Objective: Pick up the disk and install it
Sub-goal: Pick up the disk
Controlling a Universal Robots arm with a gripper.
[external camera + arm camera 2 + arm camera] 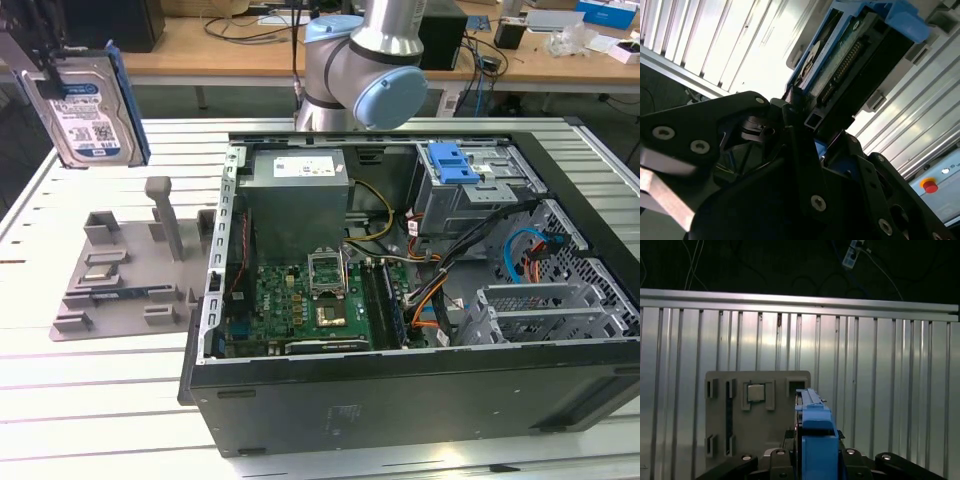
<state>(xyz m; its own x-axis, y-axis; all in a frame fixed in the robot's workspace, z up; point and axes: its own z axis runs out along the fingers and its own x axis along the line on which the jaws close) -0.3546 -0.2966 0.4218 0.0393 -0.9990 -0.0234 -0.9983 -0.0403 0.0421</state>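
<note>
The disk (90, 105), a silver drive with a white-and-blue label in a blue carrier, hangs upright in the air at the exterior view's upper left. My gripper (50, 62) is shut on its upper edge. It is well above the grey holder plate (120, 270) and left of the open computer case (400, 400). In the second wrist view the disk (850, 55) shows edge-on, clamped by the black gripper (800, 107). In the first wrist view the disk's blue carrier (812, 435) sticks out from the gripper (812, 454) over the holder plate (757, 410).
Inside the case sit a grey power-supply box (298, 190), a green motherboard (310, 305) and a drive cage with a blue clip (455, 160). Loose cables (450, 290) run beside the cage. The slatted metal table (90, 400) carries everything; desks stand behind.
</note>
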